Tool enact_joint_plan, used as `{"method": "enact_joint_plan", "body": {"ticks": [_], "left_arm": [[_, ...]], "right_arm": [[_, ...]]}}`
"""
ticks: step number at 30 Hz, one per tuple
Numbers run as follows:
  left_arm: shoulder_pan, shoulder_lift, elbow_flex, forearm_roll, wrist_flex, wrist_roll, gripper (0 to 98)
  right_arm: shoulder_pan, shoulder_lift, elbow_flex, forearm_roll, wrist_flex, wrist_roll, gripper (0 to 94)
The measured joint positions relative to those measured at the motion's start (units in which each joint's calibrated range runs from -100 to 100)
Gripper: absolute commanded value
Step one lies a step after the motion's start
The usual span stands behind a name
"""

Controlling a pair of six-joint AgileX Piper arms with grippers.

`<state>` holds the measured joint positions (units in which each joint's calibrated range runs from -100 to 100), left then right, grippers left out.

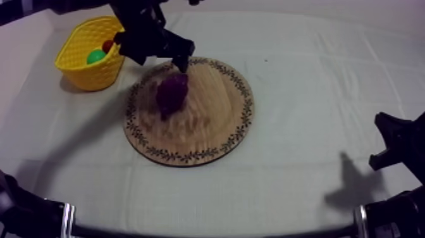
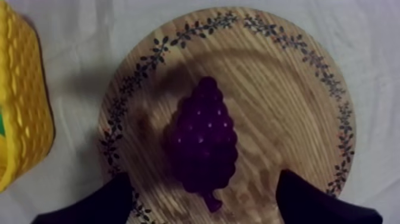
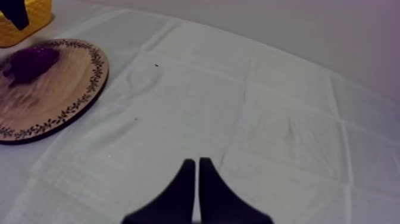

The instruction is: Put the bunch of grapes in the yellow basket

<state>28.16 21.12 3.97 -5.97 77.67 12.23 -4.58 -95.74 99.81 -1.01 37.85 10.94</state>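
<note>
The purple bunch of grapes lies on the left half of the round wooden board. My left gripper hovers well above the board, open, roughly over the grapes. In the left wrist view its two fingers stand wide apart on either side of the grapes, with the board beneath. The yellow basket sits left of the board. My right gripper is shut on nothing, low at the table's right side.
A green fruit and a small red fruit lie inside the basket. In the left wrist view the basket's wall is close beside the board. White cloth spreads to the right of the board.
</note>
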Motion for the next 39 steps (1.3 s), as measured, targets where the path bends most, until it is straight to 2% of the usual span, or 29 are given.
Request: {"method": "enact_joint_plan", "body": {"ticks": [6,13,25,28,35,39], "left_arm": [[-0.72,4.77,-0.22,0.99,-1.32,0.14,91.0],[-2.11,11.09,-1.54,2.74,-5.89,-0.98,85.2],[-2.06,16.90,-2.93,3.51,-4.70,-1.84,80.5],[-1.93,17.68,-3.12,3.51,-4.21,-1.86,73.3],[-2.22,18.37,-3.55,3.51,-4.12,-2.61,42.7],[-2.61,17.08,-2.81,3.32,-4.51,-3.51,34.5]], "right_arm": [[0.00,0.00,0.00,0.00,0.00,0.00,0.4],[0.00,0.00,0.00,0.00,0.00,0.03,0.4],[0.00,0.00,0.00,0.00,0.00,0.03,0.4],[0.00,0.00,0.00,0.00,0.00,0.03,0.4],[0.00,0.00,0.00,0.00,0.00,0.03,0.4],[0.00,0.00,0.00,0.00,0.00,0.03,0.4]]}}
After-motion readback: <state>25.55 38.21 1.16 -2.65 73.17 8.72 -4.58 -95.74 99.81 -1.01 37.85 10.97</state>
